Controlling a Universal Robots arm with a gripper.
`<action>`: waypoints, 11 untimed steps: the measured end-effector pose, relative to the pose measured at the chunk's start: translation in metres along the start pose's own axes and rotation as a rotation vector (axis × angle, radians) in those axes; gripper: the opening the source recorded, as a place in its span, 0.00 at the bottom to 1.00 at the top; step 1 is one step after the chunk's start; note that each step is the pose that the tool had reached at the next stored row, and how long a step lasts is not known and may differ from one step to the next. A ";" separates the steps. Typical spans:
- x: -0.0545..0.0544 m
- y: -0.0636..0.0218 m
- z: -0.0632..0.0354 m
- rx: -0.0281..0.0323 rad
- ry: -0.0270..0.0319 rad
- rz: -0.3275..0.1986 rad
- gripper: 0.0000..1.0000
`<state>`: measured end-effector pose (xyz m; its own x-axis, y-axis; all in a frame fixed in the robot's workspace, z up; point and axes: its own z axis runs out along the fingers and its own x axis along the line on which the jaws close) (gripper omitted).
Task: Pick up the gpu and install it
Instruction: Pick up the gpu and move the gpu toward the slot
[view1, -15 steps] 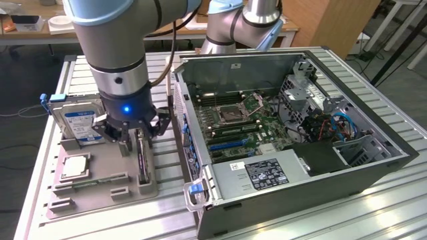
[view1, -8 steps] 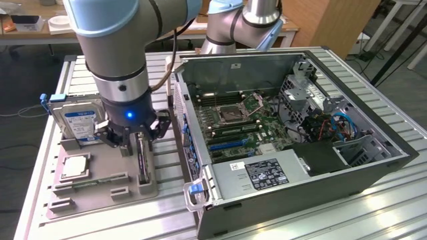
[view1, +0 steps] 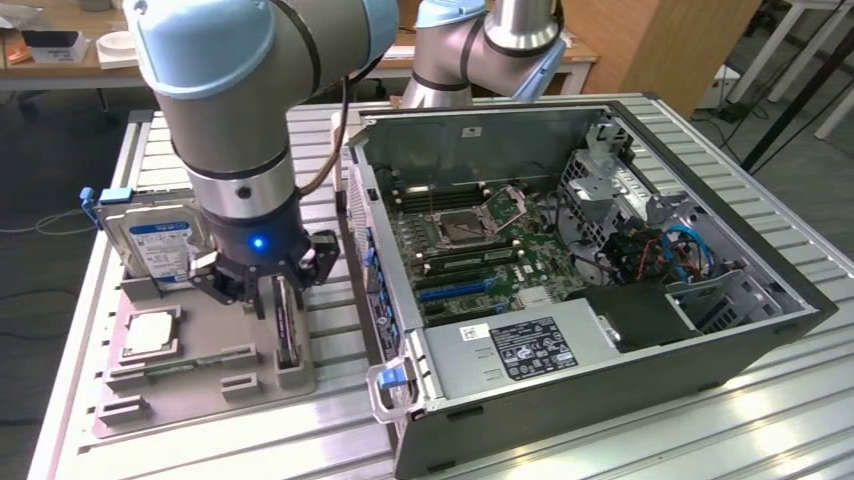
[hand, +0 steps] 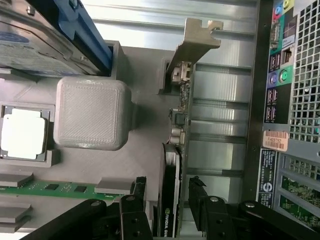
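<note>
The graphics card (view1: 286, 322) (hand: 175, 165) stands on its long edge in a slot of the grey holder tray (view1: 160, 400) (hand: 145, 70). Its silver end bracket (hand: 196, 42) points away from the wrist. It is on the side of the tray nearest the computer case (view1: 747, 330) (hand: 300, 100).

The gripper (view1: 276, 290) (hand: 167, 182) hangs straight over the card with its jaws apart. One black finger is on each side of the board, and they have not closed on it.

On the same tray lie a memory stick (view1: 200, 362) (hand: 50, 187) and a square silver chip (view1: 150, 333) (hand: 22, 132). A hard drive (view1: 158, 245) (hand: 30, 45) in a blue frame stands at the far end.

Tray and case both sit on a table (view1: 667, 440) (hand: 150, 15) of ribbed aluminium slats. The case lies open, showing its motherboard (view1: 467, 240) and a silver power supply (view1: 527, 350).

Behind the table are a wooden desk (view1: 80, 70), a wooden panel (view1: 667, 40) and a grey floor (view1: 801, 170).
</note>
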<state>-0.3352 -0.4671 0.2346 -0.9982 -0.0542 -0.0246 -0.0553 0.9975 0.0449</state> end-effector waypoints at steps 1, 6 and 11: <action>0.000 0.0000 0.0018 0.0000 -0.0002 0.004 0.47; 0.000 -0.0002 0.0060 0.0004 -0.0002 0.008 0.47; -0.001 -0.0002 0.0064 0.0000 -0.0006 0.008 0.47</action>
<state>-0.3345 -0.4670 0.2282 -0.9986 -0.0459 -0.0248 -0.0470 0.9979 0.0451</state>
